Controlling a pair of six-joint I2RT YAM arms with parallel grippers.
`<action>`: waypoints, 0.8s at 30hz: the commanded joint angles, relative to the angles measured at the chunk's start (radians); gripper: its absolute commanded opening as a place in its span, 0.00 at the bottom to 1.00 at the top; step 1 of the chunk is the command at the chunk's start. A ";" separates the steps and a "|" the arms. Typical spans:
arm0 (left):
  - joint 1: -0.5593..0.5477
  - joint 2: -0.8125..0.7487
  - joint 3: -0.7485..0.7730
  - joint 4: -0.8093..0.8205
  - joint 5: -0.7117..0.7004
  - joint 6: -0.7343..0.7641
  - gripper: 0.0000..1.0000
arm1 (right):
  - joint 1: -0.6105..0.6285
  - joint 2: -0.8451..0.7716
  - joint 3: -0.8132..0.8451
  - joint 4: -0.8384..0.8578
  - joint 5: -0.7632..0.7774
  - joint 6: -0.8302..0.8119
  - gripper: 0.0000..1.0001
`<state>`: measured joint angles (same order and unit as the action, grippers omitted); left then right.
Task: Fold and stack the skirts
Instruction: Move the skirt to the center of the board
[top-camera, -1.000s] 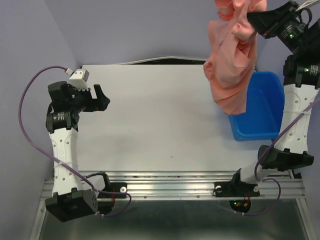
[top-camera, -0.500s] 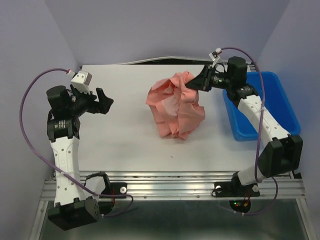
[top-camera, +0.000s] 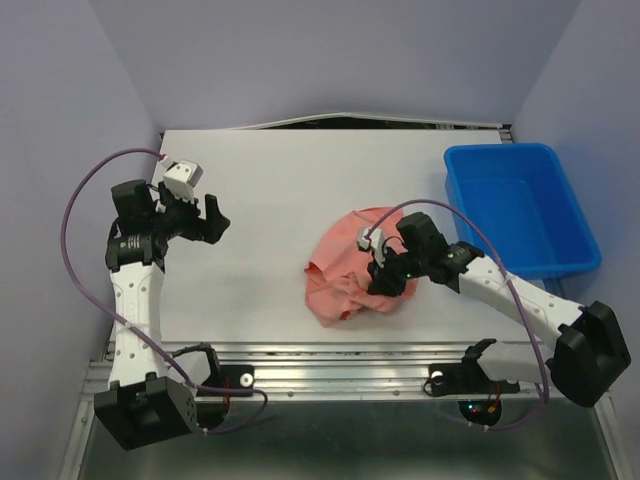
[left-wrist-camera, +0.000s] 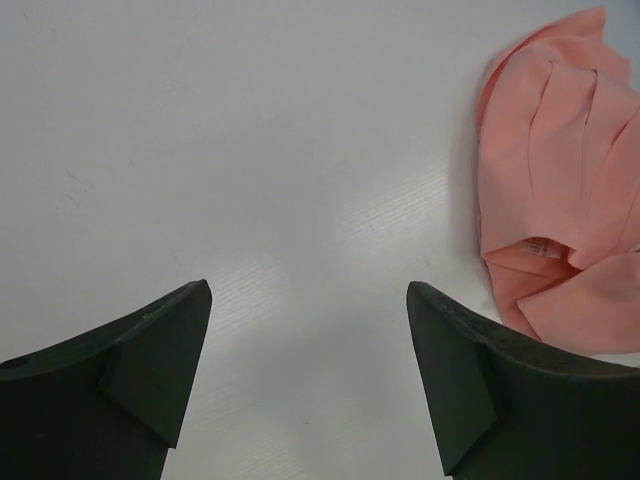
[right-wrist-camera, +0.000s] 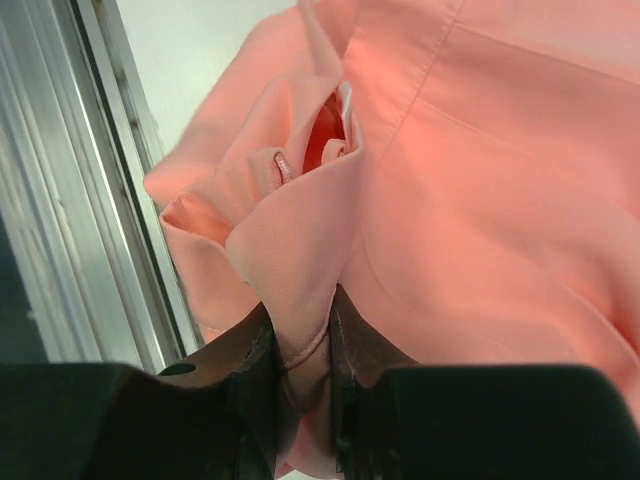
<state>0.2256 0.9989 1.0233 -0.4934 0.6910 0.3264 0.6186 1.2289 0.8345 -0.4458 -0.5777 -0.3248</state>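
A salmon-pink skirt (top-camera: 340, 270) lies bunched on the white table near its front edge, right of centre. My right gripper (top-camera: 385, 280) is down on the skirt's right side and is shut on a fold of it. In the right wrist view the pink cloth (right-wrist-camera: 470, 180) fills the middle and right of the frame, with a fold pinched between the two dark fingers (right-wrist-camera: 240, 380). My left gripper (top-camera: 205, 218) hovers open over bare table at the left, well apart from the skirt. The left wrist view shows its wide-apart fingers (left-wrist-camera: 150, 370) and the skirt (left-wrist-camera: 560, 170) at the upper right.
A blue plastic bin (top-camera: 520, 205) stands at the table's right side, nothing showing inside it. The aluminium rail (top-camera: 350, 365) runs along the front edge just below the skirt. Purple-grey walls close in on the left, back and right.
The right arm swung the skirt from high above the bin down across the table to the front, where it now lies bunched. The left gripper shifted slightly.
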 joint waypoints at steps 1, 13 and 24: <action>-0.018 0.072 -0.005 -0.004 0.038 0.059 0.90 | 0.056 -0.074 -0.064 -0.120 0.143 -0.298 0.34; -0.391 0.202 -0.092 0.235 0.030 -0.088 0.85 | 0.034 -0.123 0.141 -0.179 0.392 -0.159 1.00; -0.612 0.346 -0.184 0.467 -0.076 -0.136 0.74 | -0.020 0.077 0.264 -0.288 0.231 -0.154 0.79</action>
<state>-0.3737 1.3350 0.8383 -0.1177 0.6598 0.1715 0.5865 1.3025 1.1267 -0.6758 -0.3019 -0.4667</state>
